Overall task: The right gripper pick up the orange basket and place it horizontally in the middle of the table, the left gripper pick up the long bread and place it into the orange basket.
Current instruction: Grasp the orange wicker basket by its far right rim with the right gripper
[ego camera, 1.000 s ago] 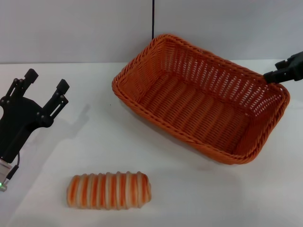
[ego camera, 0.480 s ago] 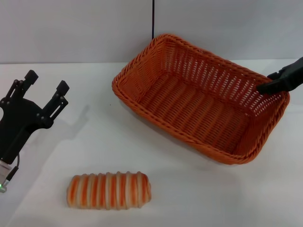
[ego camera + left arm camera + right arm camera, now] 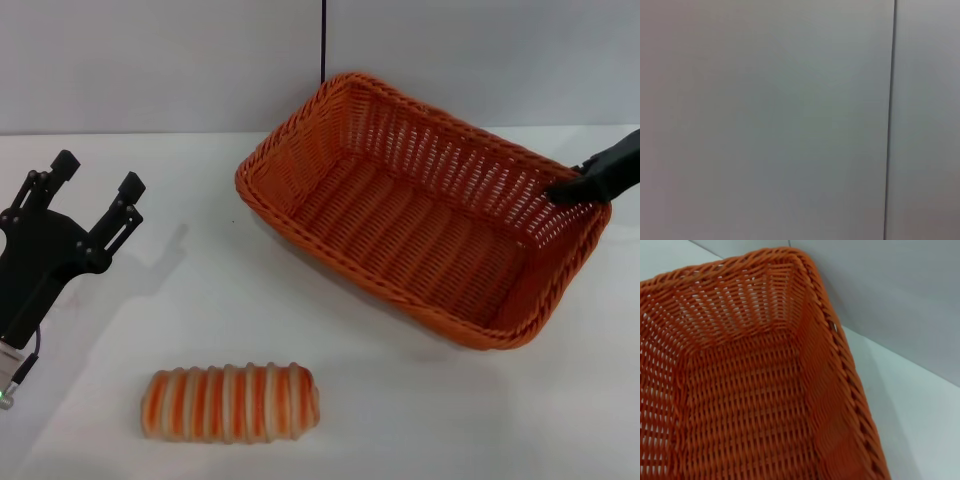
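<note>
The orange basket (image 3: 420,215) sits slantwise on the white table (image 3: 200,290), right of centre, with nothing in it. My right gripper (image 3: 582,187) comes in from the right edge, its black tip at the rim of the basket's far right corner. The right wrist view looks down into that basket (image 3: 740,390) along its braided rim. The long bread (image 3: 230,403), striped orange and cream, lies flat near the table's front, left of centre. At the left my left gripper (image 3: 98,170) hovers open and holds nothing, well behind the bread.
A grey wall (image 3: 150,60) closes off the back of the table, with a thin dark seam (image 3: 323,40) running down it behind the basket. The left wrist view shows only that wall and its seam (image 3: 890,120).
My right gripper has sunk and drawn in to the rim at the basket's right corner. The left arm and the bread have stayed put.
</note>
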